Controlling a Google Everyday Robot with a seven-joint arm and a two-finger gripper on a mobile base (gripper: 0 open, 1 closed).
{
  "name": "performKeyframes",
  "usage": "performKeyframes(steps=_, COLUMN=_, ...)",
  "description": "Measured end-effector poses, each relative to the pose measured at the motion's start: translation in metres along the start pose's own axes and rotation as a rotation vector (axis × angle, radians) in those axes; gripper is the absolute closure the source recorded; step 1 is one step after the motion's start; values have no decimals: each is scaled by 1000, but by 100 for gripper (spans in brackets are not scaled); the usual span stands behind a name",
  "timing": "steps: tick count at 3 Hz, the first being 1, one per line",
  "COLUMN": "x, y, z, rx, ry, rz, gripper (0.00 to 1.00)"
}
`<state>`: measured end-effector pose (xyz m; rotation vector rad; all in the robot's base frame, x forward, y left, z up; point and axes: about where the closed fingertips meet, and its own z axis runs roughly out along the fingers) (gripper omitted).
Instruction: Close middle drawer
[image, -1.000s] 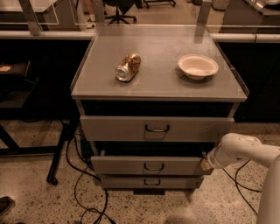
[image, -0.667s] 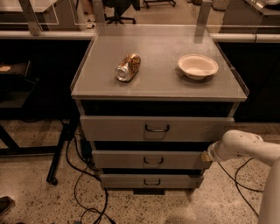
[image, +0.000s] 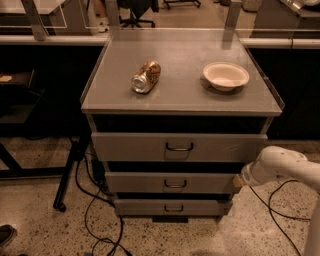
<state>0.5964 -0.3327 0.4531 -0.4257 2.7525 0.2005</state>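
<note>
At the right end of the middle drawer (image: 172, 182), the jaws touch.

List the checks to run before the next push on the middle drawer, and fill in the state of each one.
1. Tool placed at the right drawer: the tool is at the right end of the middle drawer front. Ok.
2. Tool touching the front panel: cannot tell.
3. Drawer shut: its front is in line with the bottom drawer, with a dark gap above it. Ok.
4. Push path: the top drawer is shut above the tool and seems apart from it. Ok.
5. Loose things on the cabinet top: the can lies on its side and the bowl stands upright, both back from the front edge. Ok.
</note>
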Motion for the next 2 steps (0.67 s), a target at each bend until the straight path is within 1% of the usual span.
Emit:
performKeyframes(steps=1, x=38, y=-14, z=-32, rx=-30, ry=91, rz=52, gripper=100)
performKeyframes(steps=2, x=49, y=-12, z=-36, rx=-46, ry=127, rz=60, gripper=86)
